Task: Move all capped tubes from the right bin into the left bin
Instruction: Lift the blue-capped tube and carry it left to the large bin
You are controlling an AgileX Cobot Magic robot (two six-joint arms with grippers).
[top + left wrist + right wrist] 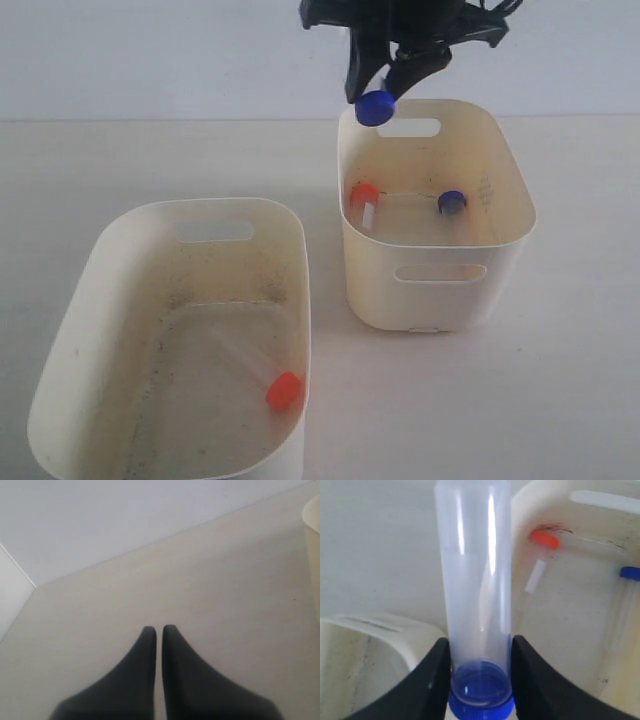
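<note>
Right gripper (481, 641): clamped on clear, round blue-capped tube (475, 580) above right bin's (440, 290) far rim.
Right bin: cream, round-cornered, toward far edge.
Left bin (90, 300): gritty floor, near edge.
Left gripper (159, 630): tips together.

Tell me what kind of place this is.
Likely a robot test bench or lab setup: a bare pale tabletop against a plain wall, a cream left bin and right bin holding capped tubes, and the right gripper gripping a blue-capped tube.
</note>
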